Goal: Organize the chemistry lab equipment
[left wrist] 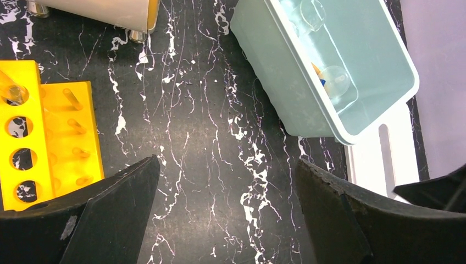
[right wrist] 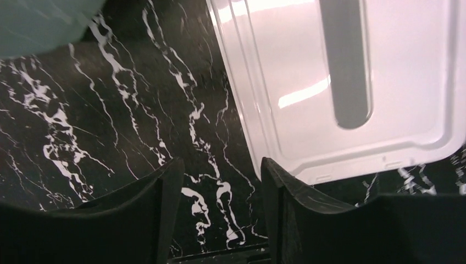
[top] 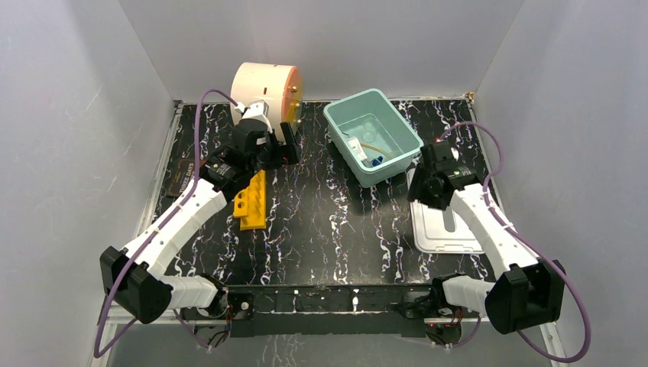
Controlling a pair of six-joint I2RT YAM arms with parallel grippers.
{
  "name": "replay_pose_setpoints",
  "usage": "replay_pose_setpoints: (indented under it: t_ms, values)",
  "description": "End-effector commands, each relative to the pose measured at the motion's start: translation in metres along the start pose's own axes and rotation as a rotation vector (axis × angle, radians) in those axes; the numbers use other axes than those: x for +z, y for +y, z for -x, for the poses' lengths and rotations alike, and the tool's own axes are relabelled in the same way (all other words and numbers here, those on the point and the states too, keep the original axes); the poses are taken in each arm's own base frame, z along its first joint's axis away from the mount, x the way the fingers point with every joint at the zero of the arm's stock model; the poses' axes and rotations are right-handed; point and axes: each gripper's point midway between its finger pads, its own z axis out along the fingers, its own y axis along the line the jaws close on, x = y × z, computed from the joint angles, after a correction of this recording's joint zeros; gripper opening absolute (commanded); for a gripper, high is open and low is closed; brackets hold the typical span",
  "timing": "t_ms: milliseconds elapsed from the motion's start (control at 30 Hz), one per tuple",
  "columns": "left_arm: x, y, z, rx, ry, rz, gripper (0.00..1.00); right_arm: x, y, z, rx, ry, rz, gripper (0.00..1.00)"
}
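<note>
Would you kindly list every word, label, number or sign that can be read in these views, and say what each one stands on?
Dark plaque at the left edge of the table: pale lettering, too small and blurred to read.
Yellow tube rack, teal bin, white lid, cream drum: no text or markings visible.
Nothing else in any view carries legible writing.
</note>
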Motion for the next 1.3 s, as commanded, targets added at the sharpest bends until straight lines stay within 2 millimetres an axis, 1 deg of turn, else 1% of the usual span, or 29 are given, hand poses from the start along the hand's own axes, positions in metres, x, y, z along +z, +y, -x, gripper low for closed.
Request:
replay_pose_setpoints:
  t_ms: [0, 100, 233, 300, 367, 467, 633, 700, 933, 1167, 1267]
  values:
    - [-0.001, -0.005, 0.005, -0.010, -0.012, -0.029, 0.93, 0.012, 0.007, -0.020, 0.150, 0.028, 0.036, 0.59]
    - [-0.001, -0.007, 0.005, -0.011, -0.010, -0.039, 0.93, 0.029, -0.001, -0.025, 0.162, 0.015, -0.008, 0.58]
    - [-0.001, -0.006, 0.004, -0.013, -0.009, -0.033, 0.93, 0.052, -0.010, -0.023, 0.088, 0.001, -0.069, 0.60]
    - [-0.001, -0.003, 0.005, -0.013, -0.013, -0.018, 0.93, 0.060, -0.012, -0.023, 0.049, 0.016, -0.088, 0.60]
    - [-0.003, -0.001, 0.007, -0.012, -0.019, -0.005, 0.93, 0.067, -0.011, -0.020, 0.018, 0.010, -0.084, 0.59]
    - [-0.003, 0.001, 0.008, -0.006, -0.022, 0.004, 0.93, 0.075, -0.009, -0.016, 0.016, -0.004, -0.053, 0.57]
    - [-0.003, -0.006, 0.005, 0.003, -0.011, -0.039, 0.93, 0.092, -0.017, -0.030, 0.047, 0.043, -0.036, 0.48]
    - [-0.002, -0.006, 0.004, 0.003, -0.008, -0.041, 0.93, 0.096, -0.017, -0.034, 0.052, 0.056, -0.033, 0.47]
    - [-0.001, -0.006, 0.006, 0.009, -0.012, -0.034, 0.93, 0.106, -0.015, -0.043, 0.034, 0.095, -0.020, 0.46]
    - [0.000, -0.003, 0.005, 0.010, -0.012, -0.022, 0.93, 0.115, -0.020, -0.049, 0.026, 0.122, -0.049, 0.37]
    - [0.000, -0.003, 0.005, 0.010, -0.012, -0.022, 0.93, 0.119, -0.023, -0.051, 0.021, 0.130, -0.072, 0.35]
